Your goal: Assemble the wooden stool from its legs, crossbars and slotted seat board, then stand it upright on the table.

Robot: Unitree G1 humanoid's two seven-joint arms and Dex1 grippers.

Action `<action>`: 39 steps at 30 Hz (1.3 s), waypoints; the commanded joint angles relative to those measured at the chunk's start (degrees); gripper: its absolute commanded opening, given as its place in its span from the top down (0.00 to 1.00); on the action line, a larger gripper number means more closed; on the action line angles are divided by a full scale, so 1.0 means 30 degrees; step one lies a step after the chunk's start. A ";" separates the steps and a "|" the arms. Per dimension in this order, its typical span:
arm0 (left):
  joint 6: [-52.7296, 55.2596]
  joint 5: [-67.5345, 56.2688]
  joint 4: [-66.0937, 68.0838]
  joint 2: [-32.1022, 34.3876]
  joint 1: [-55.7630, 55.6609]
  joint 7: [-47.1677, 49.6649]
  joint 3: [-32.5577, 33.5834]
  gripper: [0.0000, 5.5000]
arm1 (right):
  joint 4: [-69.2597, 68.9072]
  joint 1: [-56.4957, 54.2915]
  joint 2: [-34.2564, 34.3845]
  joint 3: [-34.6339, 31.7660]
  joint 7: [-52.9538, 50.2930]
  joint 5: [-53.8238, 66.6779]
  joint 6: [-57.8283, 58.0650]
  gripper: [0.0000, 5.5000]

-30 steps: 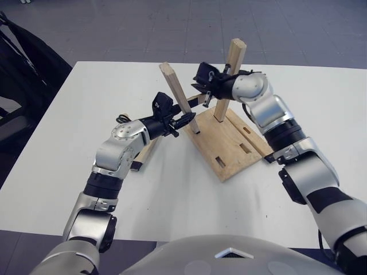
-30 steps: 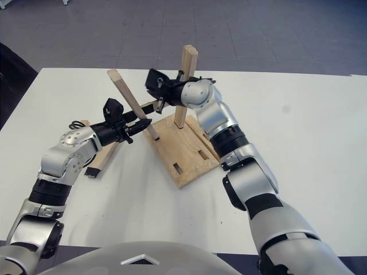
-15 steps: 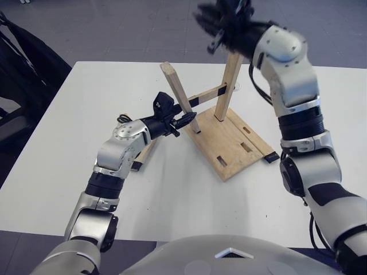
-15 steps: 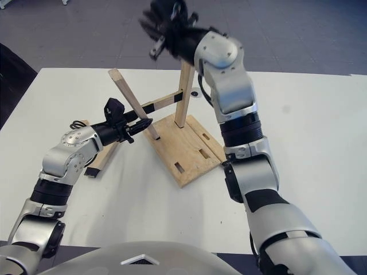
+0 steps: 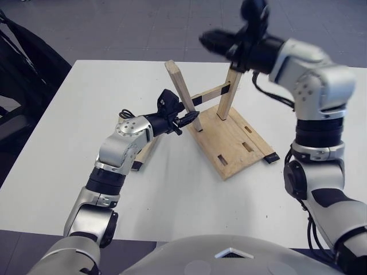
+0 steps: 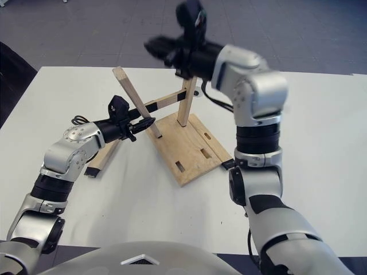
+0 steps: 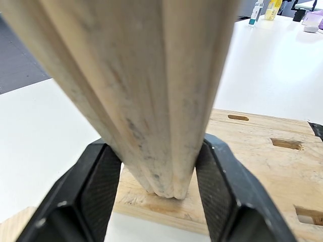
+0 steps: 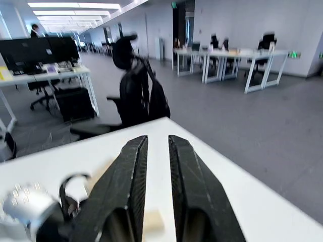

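Left gripper (image 5: 186,119) clamps the tilted leg (image 5: 179,86) low down, its foot on the seat board (image 5: 235,146) lying on the table (image 5: 86,103); a crossbar (image 5: 209,94) ties it to the upright leg (image 5: 227,100). Right gripper (image 8: 157,146) hovers above, fingers nearly together, empty. Leg-seating step, I'd say: next, straighten that leg into its slot

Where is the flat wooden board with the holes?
The seat board lies flat mid-table, right of the left gripper, an upright leg standing on its far end.
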 commanded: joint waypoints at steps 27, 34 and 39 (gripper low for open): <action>0.0406 0.2840 0.1878 0.2561 0.1798 -0.2653 -0.2038 0.62 | 1.5650 -0.0986 -0.6844 1.5956 -1.6649 -2.5677 -3.7397 0.98; -0.1312 0.3857 0.4995 0.2275 -0.0995 -0.3795 -0.2523 0.62 | 1.7809 0.2037 -0.7161 1.4306 -1.1122 -2.2345 -3.3047 0.98; -0.2172 0.3860 0.6534 0.2304 -0.2275 -0.4401 -0.2602 0.62 | 1.5023 0.4953 -0.8815 1.2802 -0.5102 -1.7092 -3.1903 0.98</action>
